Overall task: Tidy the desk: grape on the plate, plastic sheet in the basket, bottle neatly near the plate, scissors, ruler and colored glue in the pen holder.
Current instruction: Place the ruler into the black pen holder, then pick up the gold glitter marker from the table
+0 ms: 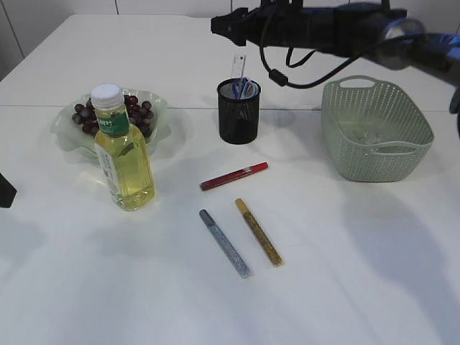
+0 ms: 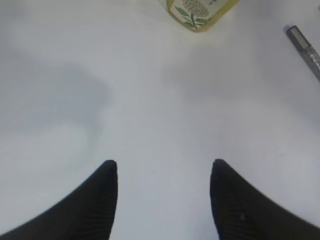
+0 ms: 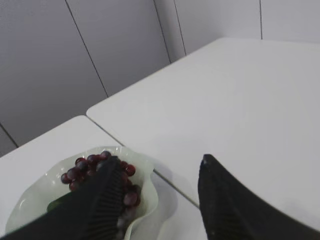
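Dark grapes (image 1: pixel 136 111) lie on the pale green plate (image 1: pixel 66 133) at the left, and the bottle (image 1: pixel 123 154) of yellow liquid stands upright just in front of it. The black mesh pen holder (image 1: pixel 238 111) holds a clear ruler (image 1: pixel 238 67) and blue-handled scissors (image 1: pixel 246 88). Red (image 1: pixel 233 176), silver (image 1: pixel 224 243) and gold (image 1: pixel 258 231) glue pens lie on the table. My right gripper (image 1: pixel 218 26) (image 3: pixel 160 162) hovers open and empty high above the pen holder. My left gripper (image 2: pixel 164 165) is open over bare table. A clear plastic sheet (image 1: pixel 363 133) glints faintly in the basket.
The green basket (image 1: pixel 417 115) stands at the right. In the left wrist view the bottle's base (image 2: pixel 200 12) and the silver glue pen (image 2: pixel 305 50) show ahead. The right wrist view looks past the plate (image 3: pixel 150 200) and grapes (image 3: pixel 82 167) to the table's far edge.
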`<move>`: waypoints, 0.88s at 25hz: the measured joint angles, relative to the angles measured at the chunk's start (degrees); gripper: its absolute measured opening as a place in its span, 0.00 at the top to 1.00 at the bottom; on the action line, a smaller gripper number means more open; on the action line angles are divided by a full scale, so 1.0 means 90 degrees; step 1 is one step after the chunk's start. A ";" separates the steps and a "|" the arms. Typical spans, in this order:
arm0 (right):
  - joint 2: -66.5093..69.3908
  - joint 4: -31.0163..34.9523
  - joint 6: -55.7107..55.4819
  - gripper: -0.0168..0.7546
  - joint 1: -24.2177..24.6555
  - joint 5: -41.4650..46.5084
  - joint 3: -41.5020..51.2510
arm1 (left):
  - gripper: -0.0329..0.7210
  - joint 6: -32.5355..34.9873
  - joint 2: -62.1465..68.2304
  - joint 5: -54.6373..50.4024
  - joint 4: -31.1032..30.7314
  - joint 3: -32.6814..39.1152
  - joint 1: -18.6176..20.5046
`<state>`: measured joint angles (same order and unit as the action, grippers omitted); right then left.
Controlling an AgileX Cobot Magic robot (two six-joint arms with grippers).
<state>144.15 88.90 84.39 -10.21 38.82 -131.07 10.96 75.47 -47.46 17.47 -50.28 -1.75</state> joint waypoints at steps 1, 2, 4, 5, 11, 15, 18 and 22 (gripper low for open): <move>-0.0217 -0.0639 -0.0713 0.46 0.0000 0.0014 -0.0010 | 0.38 0.0000 0.0000 -0.0013 0.0000 0.0000 0.0000; -0.0437 -0.1485 -0.1389 0.46 0.0000 0.0088 -0.0010 | 0.38 0.0000 0.0000 -0.0029 0.0000 0.0000 0.0000; -0.0834 -0.3081 -0.3125 0.46 0.0000 0.0428 -0.0010 | 0.38 0.0000 0.0000 -0.0092 -0.0013 0.0000 0.0000; -0.1031 -0.3875 -0.3833 0.46 0.0000 0.0716 -0.0010 | 0.38 0.0000 0.0000 -0.0141 -0.0027 0.0000 0.0000; -0.1897 -0.6625 -0.7663 0.46 0.0000 0.3004 -0.0024 | 0.38 0.0000 0.0000 -0.0333 -0.0053 0.0000 0.0000; -0.2083 -0.7313 -0.8539 0.46 -0.0044 0.3557 -0.0024 | 0.38 0.0000 0.0000 -0.0346 -0.0067 0.0000 0.0000; -0.2154 -0.7456 -0.8939 0.46 -0.0116 0.3613 -0.0024 | 0.38 0.0000 0.0000 -0.0411 -0.0067 0.0000 0.0000; -0.2250 -0.7791 -0.9290 0.46 -0.0349 0.3613 0.0020 | 0.39 0.0006 0.0000 -0.0488 -0.0067 0.0000 0.0000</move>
<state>123.90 18.78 0.78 -13.35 71.34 -130.89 11.01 75.47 -51.85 16.86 -50.28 -1.75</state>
